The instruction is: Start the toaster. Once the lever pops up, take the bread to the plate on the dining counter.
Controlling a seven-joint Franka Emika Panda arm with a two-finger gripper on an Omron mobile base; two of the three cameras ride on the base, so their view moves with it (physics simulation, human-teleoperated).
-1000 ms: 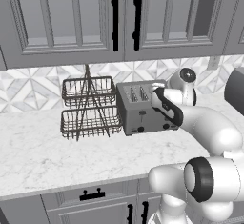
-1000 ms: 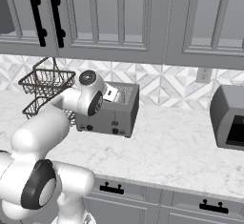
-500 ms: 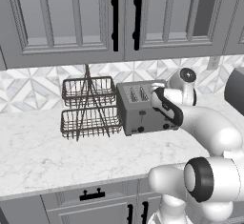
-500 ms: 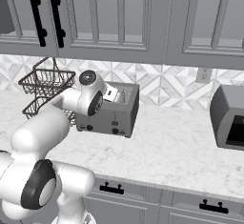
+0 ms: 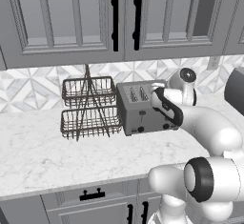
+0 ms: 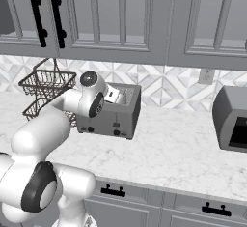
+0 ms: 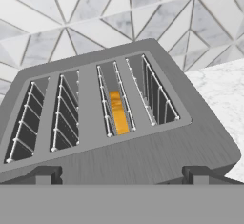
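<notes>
**Tool poised above the toaster**

The tool [image 7: 122, 173] hung over the toaster [image 5: 143, 107], fingertips [image 7: 42, 174] spread wide, holding nothing. The bread [image 7: 117, 112] sat deep in the third slot from the left. The toaster stood on the table [image 6: 169, 144] beside the wire rack [image 5: 88, 107]. No writing was legible.

Two base cameras look forward and down across the white marble counter [image 5: 33, 156] from behind the arm, one off its left, one off its right; both take in the boxy grey brushed-metal toaster [image 5: 143, 107] [image 6: 112, 112] and the two-tier wire basket rack [image 5: 89, 107] [image 6: 46, 88]. The hand camera sits close above the toaster's four slots [image 7: 100, 105], facing down toward the triangle-tiled backsplash [image 7: 95, 13] beyond the gripper [image 7: 121, 174].
</notes>
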